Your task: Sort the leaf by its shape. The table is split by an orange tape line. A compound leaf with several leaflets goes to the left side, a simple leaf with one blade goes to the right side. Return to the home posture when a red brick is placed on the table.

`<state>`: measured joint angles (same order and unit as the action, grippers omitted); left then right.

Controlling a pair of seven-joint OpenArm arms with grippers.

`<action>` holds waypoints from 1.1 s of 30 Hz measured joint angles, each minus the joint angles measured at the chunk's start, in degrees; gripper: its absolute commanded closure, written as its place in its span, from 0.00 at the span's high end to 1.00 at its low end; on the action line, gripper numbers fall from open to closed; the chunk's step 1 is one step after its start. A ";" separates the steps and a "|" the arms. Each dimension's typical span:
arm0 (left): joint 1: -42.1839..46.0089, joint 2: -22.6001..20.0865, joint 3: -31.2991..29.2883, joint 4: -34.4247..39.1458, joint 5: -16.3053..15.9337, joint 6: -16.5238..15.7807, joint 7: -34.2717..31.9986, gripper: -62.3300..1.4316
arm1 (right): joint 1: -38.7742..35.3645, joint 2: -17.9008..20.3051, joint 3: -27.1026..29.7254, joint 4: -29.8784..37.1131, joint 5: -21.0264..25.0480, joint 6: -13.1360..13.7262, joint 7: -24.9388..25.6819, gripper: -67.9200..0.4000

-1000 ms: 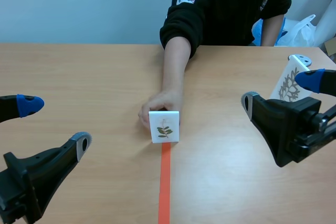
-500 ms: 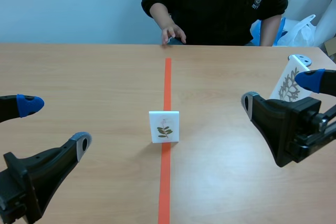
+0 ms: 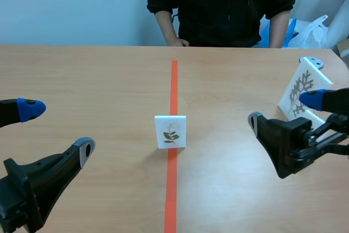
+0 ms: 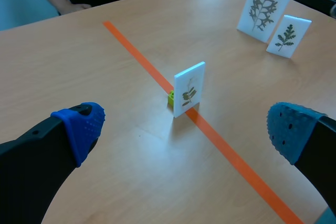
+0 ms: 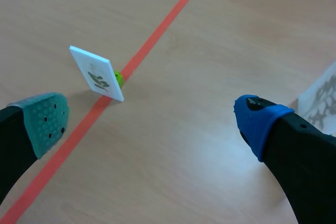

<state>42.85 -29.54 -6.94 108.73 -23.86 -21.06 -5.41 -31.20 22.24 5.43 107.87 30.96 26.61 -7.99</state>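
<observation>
White leaf card [image 3: 170, 131] stands upright on the orange tape line [image 3: 174, 80], what looks like a green block [image 4: 171, 98] behind it; left gripper [image 3: 57, 128] and right gripper [image 3: 283, 109] both spread wide, empty.

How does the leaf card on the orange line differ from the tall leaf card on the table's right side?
The centre card is small, the tall card clearly larger. The centre card stands on the orange tape line, the tall card far to its right. The centre card shows a green sprig, the tall card a greyish branching frond. Both are white.
</observation>
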 measured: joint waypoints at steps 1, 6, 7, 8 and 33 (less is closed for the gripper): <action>0.00 0.00 0.00 0.00 0.00 0.00 0.00 1.00 | 1.31 0.00 -1.20 -1.84 -0.22 0.00 0.02 0.97; 0.00 0.00 0.00 0.00 0.00 -0.02 0.00 1.00 | 8.04 0.00 -7.91 -10.71 -3.96 0.02 2.78 0.96; 0.00 0.00 0.00 0.00 0.00 -0.02 0.02 1.00 | 9.38 0.00 -9.14 -12.28 -4.63 0.00 3.32 0.96; 0.00 0.00 0.00 0.00 0.00 -0.02 0.00 1.00 | 10.73 0.00 -10.38 -13.81 -5.62 0.02 3.93 0.96; 0.00 0.00 0.00 0.00 0.00 -0.02 0.00 1.00 | 37.48 -12.81 -34.56 -49.94 -26.53 -3.87 18.73 0.96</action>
<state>42.85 -29.54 -6.94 108.73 -23.86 -21.08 -5.41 6.28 9.43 -29.12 57.93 4.43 22.74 10.74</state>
